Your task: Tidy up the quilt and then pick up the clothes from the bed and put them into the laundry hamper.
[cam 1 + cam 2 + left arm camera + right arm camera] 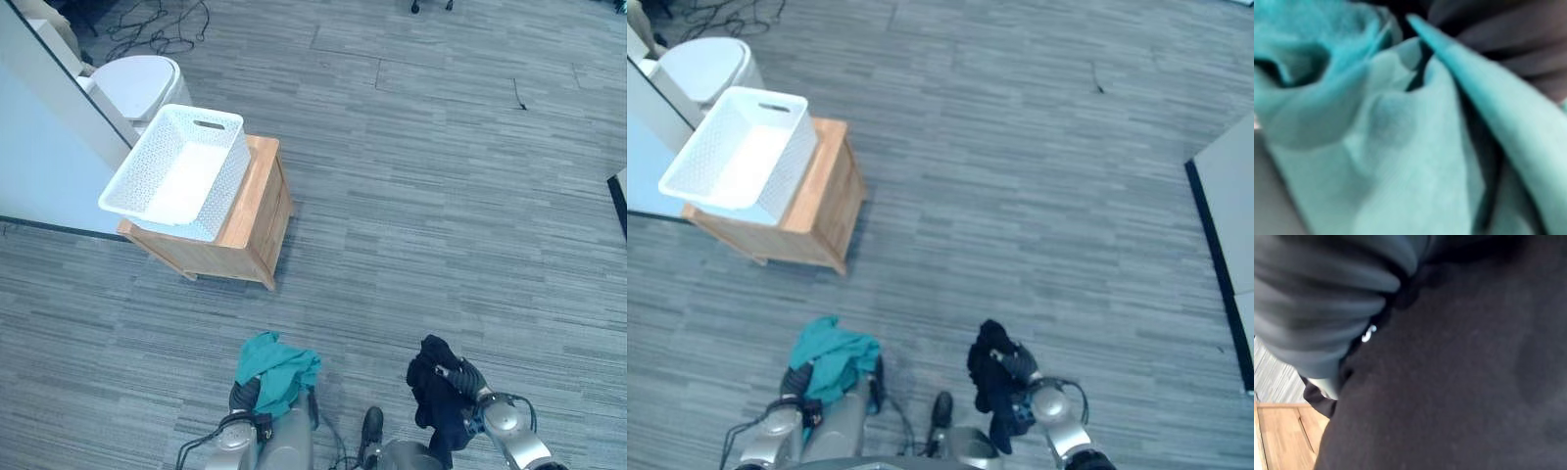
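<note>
The white perforated plastic laundry hamper sits on top of a low light-wood cabinet. It overhangs the cabinet's left edge and leaves a bare strip of wood along the right edge. The hamper's interior is open to above. Behind the cabinet stands a white round-lidded toilet, next to a pale blue wall panel.

The left hand is at the lower left of the head views, draped by a crumpled teal cloth garment. The fingers are nearly closed and grip the garment. In the left wrist view, teal folds lie directly against the dark ribbed cover.

The right hand is at the lower right, with a black cloth garment bunched over it and hanging below. The hand grips the garment. In the right wrist view, the black fabric lies against the cover, with a corner of the wood cabinet visible beyond.

Both garments are well apart from the hamper. Grey striped carpet floor extends unobstructed between the hands and the cabinet, and to the right as far as a dark-edged panel.
</note>
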